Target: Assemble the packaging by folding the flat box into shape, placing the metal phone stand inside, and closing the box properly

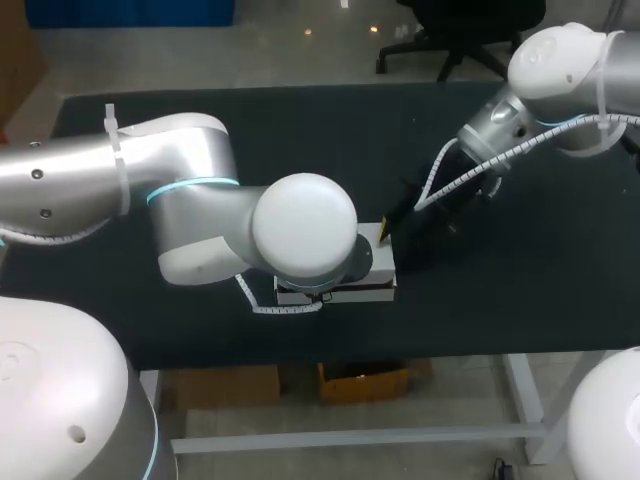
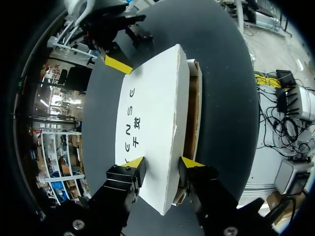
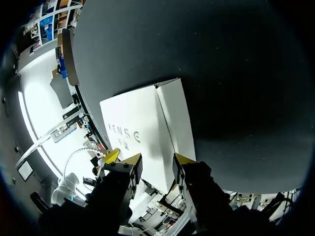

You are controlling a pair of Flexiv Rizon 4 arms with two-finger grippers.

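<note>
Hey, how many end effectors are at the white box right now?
2. The left end effector is at one end of the white box, and the right end effector is at the opposite end. There are only two arms, so none is hidden.

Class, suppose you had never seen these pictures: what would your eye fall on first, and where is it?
A white box lies near the front edge of the dark table, its lid slightly ajar along one side. From above, the left arm's big white joint hides most of it. The left gripper and right gripper sit at its opposite ends.
</note>
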